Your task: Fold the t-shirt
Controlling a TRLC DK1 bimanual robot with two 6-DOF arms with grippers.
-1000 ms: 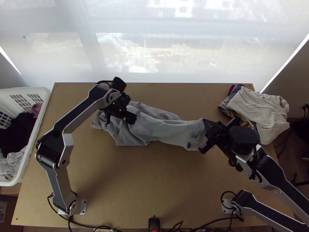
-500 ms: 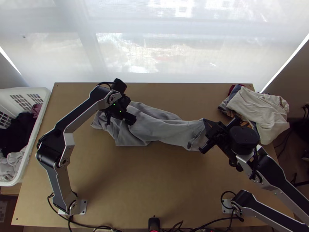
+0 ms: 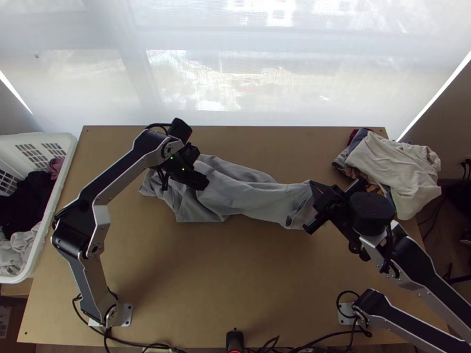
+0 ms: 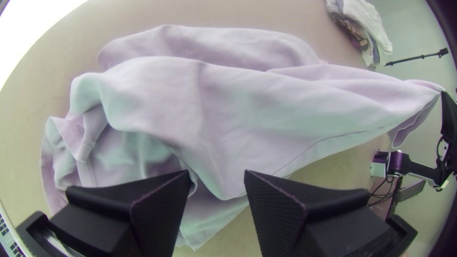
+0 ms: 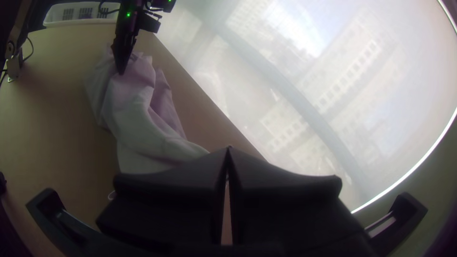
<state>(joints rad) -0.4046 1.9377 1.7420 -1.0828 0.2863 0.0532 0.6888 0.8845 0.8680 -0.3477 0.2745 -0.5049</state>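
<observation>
Left black wide-fingered gripper (image 4: 217, 173): fingers parted, poised over the bunched end of the pale grey soft-cloth t-shirt (image 3: 247, 197), nothing seen clamped between them. Right black wide-fingered gripper (image 5: 228, 148): fingertips closed together on the shirt's far end. Between the two grippers the cloth lay as a long, loosely gathered strip, with overlapping layers and a stitched edge just ahead of the left gripper's fingers.

Judged risks:
(a) Mis-grasp. Several layers lay crumpled below the left gripper; closing there might have caught a random fold rather than an edge or corner, leaving the garment twisted.
(b) Slip. The right gripper's hold was at the very tip of the cloth; a hard pull against the left gripper could have freed it.
(c) Drag. Any sweep beyond the right gripper risked touching the heaped cream and dark clothes (image 3: 397, 167) just past it.

Status: folding proper judged not begun; flattening needed first.
</observation>
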